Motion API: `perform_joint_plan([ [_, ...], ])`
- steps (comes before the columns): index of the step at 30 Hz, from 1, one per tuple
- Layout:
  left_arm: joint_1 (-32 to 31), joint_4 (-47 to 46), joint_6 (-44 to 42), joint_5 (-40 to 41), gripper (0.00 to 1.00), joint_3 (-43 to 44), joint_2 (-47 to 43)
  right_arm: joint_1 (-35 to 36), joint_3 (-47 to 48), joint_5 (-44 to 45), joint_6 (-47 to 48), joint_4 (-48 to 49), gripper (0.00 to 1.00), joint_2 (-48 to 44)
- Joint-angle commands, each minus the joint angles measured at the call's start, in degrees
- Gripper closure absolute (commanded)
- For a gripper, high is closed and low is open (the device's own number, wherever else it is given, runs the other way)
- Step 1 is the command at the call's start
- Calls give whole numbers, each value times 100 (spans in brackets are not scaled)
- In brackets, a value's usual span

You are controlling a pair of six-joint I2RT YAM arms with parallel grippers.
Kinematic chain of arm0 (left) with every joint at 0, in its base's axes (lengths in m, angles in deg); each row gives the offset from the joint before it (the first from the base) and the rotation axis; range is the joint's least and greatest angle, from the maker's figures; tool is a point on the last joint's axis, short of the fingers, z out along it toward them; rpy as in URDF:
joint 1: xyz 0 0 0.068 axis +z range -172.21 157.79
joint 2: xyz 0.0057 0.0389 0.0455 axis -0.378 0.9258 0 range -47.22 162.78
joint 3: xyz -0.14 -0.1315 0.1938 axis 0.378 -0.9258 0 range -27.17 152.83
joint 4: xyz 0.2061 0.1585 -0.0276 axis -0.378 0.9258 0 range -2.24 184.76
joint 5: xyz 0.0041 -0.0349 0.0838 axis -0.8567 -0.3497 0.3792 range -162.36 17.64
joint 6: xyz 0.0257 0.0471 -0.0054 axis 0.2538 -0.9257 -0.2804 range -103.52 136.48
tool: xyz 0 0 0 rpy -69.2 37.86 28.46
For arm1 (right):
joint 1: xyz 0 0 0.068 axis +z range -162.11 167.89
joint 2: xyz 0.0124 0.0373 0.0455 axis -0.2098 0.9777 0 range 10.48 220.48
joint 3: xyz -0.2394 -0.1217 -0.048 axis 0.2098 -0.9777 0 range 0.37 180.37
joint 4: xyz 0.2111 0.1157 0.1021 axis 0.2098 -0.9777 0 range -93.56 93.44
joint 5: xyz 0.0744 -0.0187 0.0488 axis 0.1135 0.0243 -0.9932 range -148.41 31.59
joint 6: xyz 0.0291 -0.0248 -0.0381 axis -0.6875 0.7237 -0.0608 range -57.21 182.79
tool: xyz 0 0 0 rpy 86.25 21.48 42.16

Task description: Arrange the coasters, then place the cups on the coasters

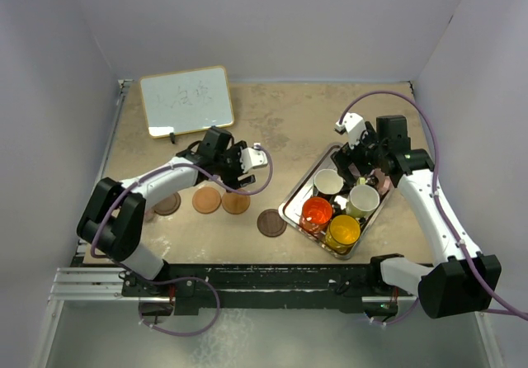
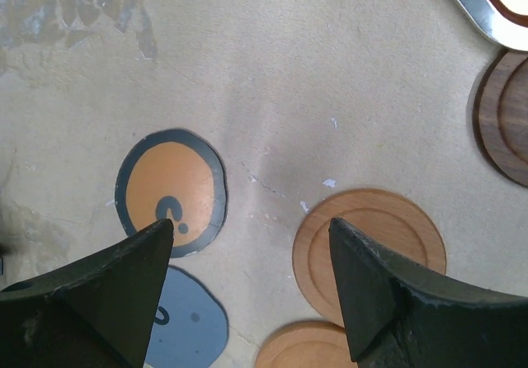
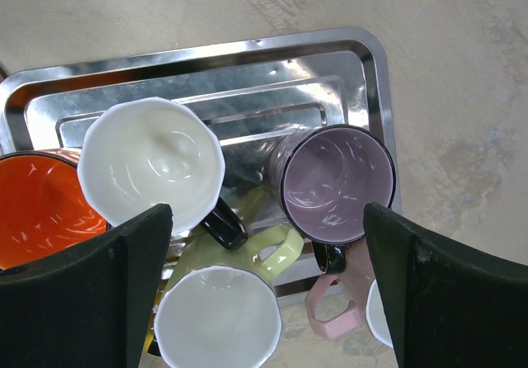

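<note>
Near left, coasters (image 1: pixel 206 200) lie in a loose row, arranging seemingly unfinished; left gripper (image 2: pixel 250 228) hovers above them, jaws apart, empty; farther right, cups (image 3: pixel 338 182) crowd the tray (image 3: pixel 375 63); right gripper (image 3: pixel 266 211) hangs wide open over them; next, likely: lower onto one rim.

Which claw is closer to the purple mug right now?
Right. The right claw hovers open above the purple mug in the tray; the left claw is far off, over the coasters.
</note>
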Motion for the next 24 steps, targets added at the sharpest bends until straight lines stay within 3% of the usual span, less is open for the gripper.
perform_joint_plan([
  [1, 36, 117, -512, -98, 27, -161, -21, -15, 20, -12, 62, -79, 0, -11],
  [10, 14, 50, -826, 0, 27, -122, 484, -17, 25, -23, 53, -83, 0, -23],
  [24, -166, -348, -625, 211, 27, 100, 937, -15, 5, 48, 80, -73, 0, -1],
])
